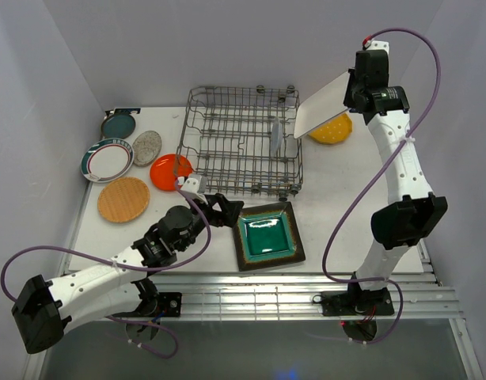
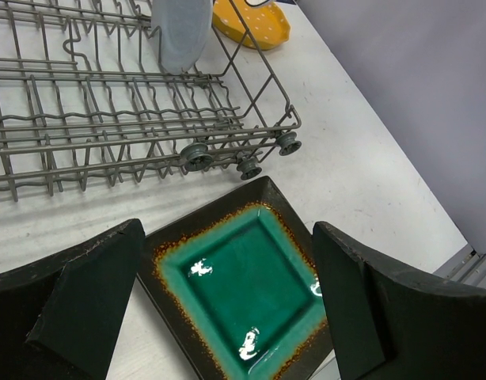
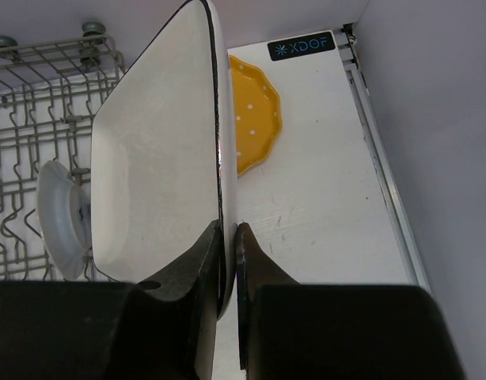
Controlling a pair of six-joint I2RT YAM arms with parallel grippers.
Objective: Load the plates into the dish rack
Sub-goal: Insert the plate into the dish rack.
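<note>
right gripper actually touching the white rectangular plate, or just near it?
Touching. Right wrist view: the right gripper is shut on the edge of the white rectangular plate, a finger pressed against each face with no gap.

One camera sits high up behind me and looks down on the whole table (image 1: 346,190), with my two arm bases at the bottom. The camera on my left gripper (image 2: 227,237) is low and close. It looks forward over the green square plate (image 2: 243,305) at the near corner of the dish rack (image 2: 197,155). The one on my right gripper (image 3: 229,229) is up high, looking down along the white plate (image 3: 156,158) (very near). Both wrist views share the yellow plate (image 3: 255,111) and the pale plate (image 3: 61,210) standing in the rack.
</note>
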